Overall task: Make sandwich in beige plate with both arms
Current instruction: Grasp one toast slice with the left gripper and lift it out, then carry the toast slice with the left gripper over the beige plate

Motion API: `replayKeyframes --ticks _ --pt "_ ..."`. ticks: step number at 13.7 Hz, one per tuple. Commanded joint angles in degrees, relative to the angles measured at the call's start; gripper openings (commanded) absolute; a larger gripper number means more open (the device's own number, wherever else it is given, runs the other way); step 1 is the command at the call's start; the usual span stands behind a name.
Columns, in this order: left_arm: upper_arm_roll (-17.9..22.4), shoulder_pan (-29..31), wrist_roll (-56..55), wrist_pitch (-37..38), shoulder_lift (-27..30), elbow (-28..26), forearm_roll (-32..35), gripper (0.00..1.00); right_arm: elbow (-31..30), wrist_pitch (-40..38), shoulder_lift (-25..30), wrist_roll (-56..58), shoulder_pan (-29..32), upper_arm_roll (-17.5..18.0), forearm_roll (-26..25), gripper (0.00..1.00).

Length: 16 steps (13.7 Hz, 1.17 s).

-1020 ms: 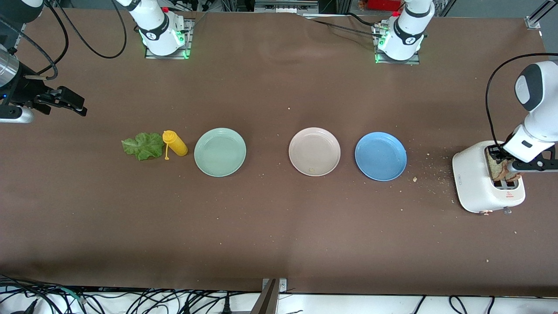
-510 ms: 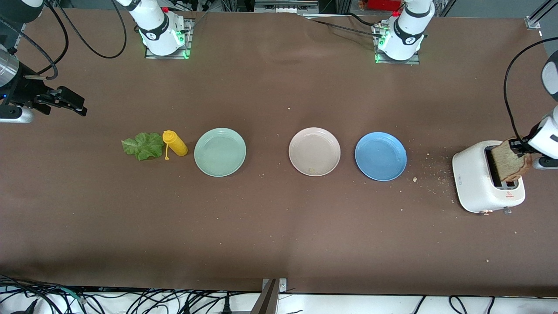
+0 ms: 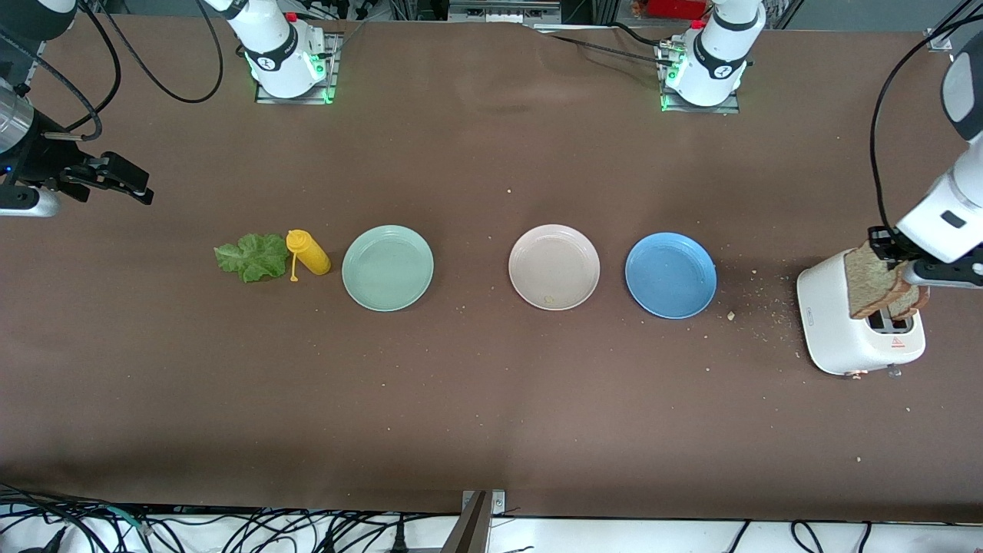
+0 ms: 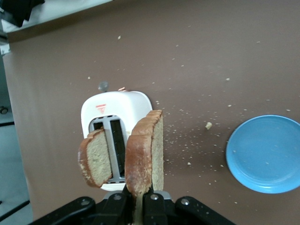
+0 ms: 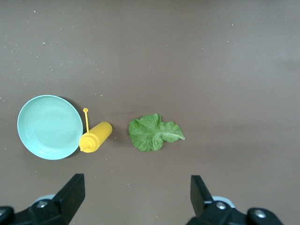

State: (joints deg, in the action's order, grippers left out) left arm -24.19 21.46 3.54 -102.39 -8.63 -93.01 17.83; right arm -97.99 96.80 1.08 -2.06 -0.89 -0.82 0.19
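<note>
My left gripper [image 3: 885, 250] [image 4: 139, 194] is shut on a brown speckled bread slice [image 3: 868, 283] [image 4: 146, 149], which hangs upright just above the white toaster [image 3: 833, 322] [image 4: 136, 101]. A second slice [image 3: 911, 301] [image 4: 96, 158] leans out of the toaster's slot. The beige plate [image 3: 554, 266] lies in the middle of the table with only a crumb on it. A green lettuce leaf [image 3: 252, 256] [image 5: 152, 132] lies flat toward the right arm's end. My right gripper [image 3: 127, 187] [image 5: 136, 185] waits open in the air over bare table at that end, with nothing between its fingers.
A mint-green plate [image 3: 387, 267] [image 5: 49, 126] and a blue plate [image 3: 670, 275] [image 4: 266, 153] flank the beige one. A yellow squeeze bottle [image 3: 309, 252] [image 5: 96, 136] lies on its side between the lettuce and the mint-green plate. Crumbs are scattered between the blue plate and the toaster.
My left gripper has pulled the bread slice up out of the toaster slot, and it now hangs above the toaster. The right arm has not moved.
</note>
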Motion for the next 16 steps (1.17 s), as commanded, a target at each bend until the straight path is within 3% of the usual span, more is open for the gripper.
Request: replayKeyframes --ticks 1,4,7,11,16 --pt "-5.41 0.08 -1.07 2.28 -0.86 1.6 0.72 0.0 1.13 -0.56 -0.47 0.39 0.09 0.03 0.42 1.0" --pt "-9.82 -1.06 -7.91 3.6 -1.83 1.25 -3.22 0.0 1.13 -0.56 -0.55 0.57 0.1 0.03 0.34 1.0" --pt "-10.26 -3.17 -8.55 4.84 -3.76 1.25 -9.89 0.0 1.13 -0.56 -0.55 0.66 0.09 0.03 0.34 1.0" --pt "-10.09 -3.7 -8.9 4.66 -6.65 1.43 -27.36 0.0 1.13 -0.64 -0.55 0.75 0.09 0.03 0.34 1.0" --pt "-10.18 -3.79 -8.64 3.7 -15.52 1.6 -42.14 0.0 1.13 -0.64 -0.91 0.75 0.18 0.03 0.34 1.0"
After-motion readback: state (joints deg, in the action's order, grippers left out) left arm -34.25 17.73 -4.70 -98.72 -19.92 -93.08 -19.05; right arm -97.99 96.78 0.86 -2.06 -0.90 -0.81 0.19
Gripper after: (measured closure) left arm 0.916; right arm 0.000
